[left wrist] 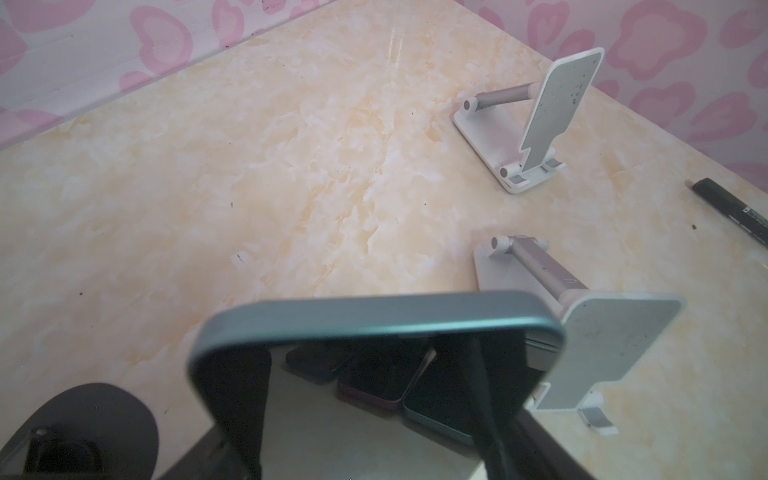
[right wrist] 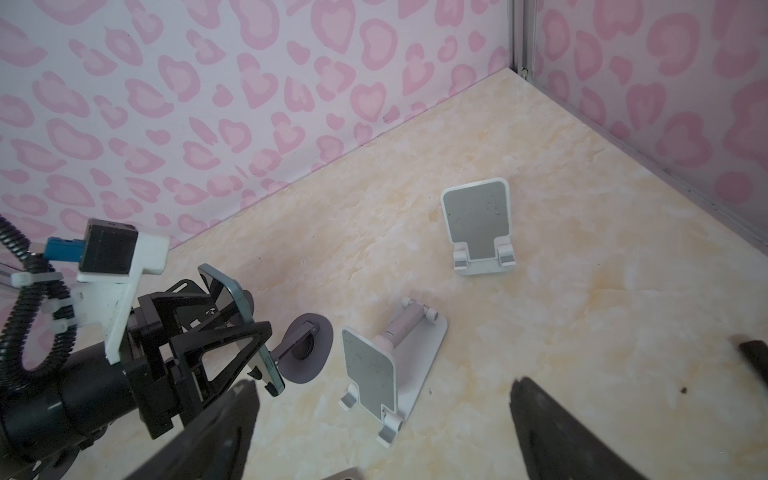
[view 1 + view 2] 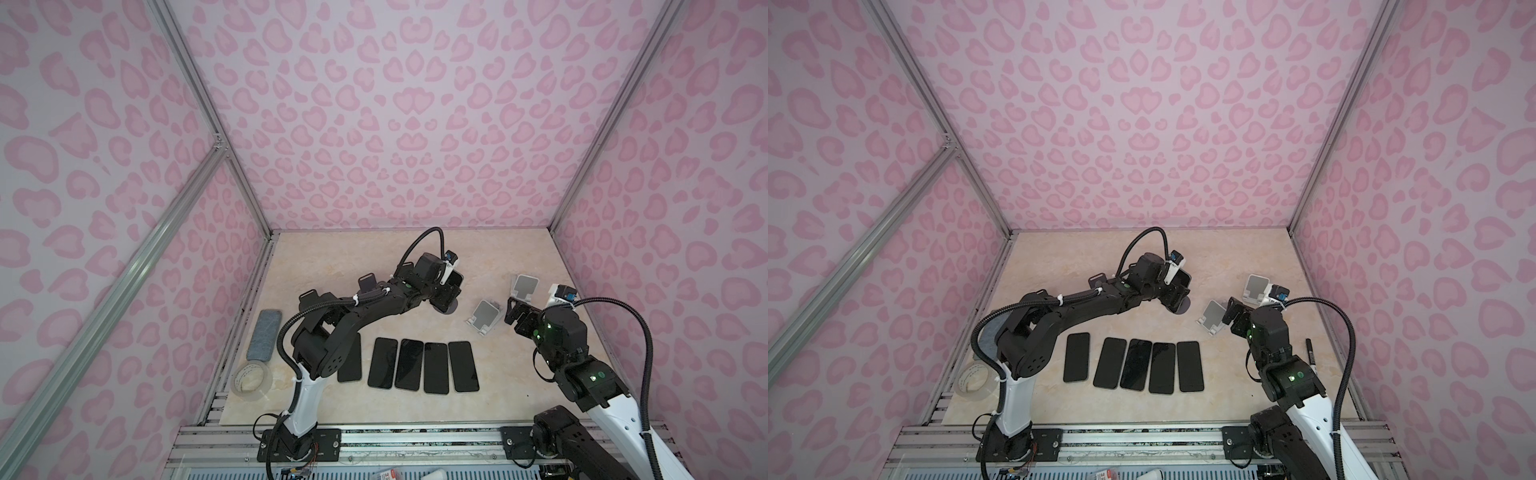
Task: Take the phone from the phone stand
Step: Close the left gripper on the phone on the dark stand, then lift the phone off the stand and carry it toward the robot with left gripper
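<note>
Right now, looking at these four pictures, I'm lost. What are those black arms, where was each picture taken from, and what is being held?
These are two robot arms mounted at the front of a table. Two pictures look down from overhead, nearly alike; the other two come from a small camera on each arm's wrist. The left hand grips a teal-edged phone at a dark round stand; whether the phone rests on it or is lifted clear I cannot tell. The right hand hangs open and empty beside the front white stand and the back white stand, both empty. Five more phones lie flat in a row nearer the front, and a black marker lies at the right side.
</note>
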You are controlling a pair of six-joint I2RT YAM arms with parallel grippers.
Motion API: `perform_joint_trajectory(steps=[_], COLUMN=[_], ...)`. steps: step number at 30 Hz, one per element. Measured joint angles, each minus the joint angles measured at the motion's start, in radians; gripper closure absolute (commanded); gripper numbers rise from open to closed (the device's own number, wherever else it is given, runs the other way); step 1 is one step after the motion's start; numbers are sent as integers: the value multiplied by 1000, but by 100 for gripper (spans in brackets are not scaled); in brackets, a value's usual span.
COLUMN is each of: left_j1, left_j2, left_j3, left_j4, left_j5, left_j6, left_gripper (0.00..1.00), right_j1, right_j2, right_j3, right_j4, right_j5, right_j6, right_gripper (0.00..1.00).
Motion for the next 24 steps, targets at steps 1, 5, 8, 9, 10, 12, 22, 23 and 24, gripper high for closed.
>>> perform_joint_trajectory(steps=[1,5,8,9,10,12,22,23,24], left_j1=[0,0,0,0,0,-1,-12,-17,-23], left_j2=[-5,-20,-29,-32,-39,-53,-117,-126,-138], left_j3=[-3,-11,-15,-17,-18,-22,-26,-26,-26], left_j4=[-1,-18,-29,-32,-35,-39,-45,-49,-56], left_j5=[3,11,20,20,21,21,1,-7,-16], left_j6=[0,0,0,-1,-1,-2,-5,-6,-15], left_gripper=[29,34,34,35,35,35,37,37,37], right_j1=[-2,-3,-3,-3,-3,-5,-8,-8,-9], right_j2=[0,1,5,7,8,8,18,19,20], right_j3=[3,11,11,11,11,11,13,16,23], right_j4=[-3,-10,-10,-10,-10,-9,-10,-10,-11], right_j5=[3,7,7,7,6,6,4,4,4], right_j6=[-5,-13,-15,-15,-15,-16,-16,-16,-16], right_gripper=[3,3,3,3,3,3,4,4,4])
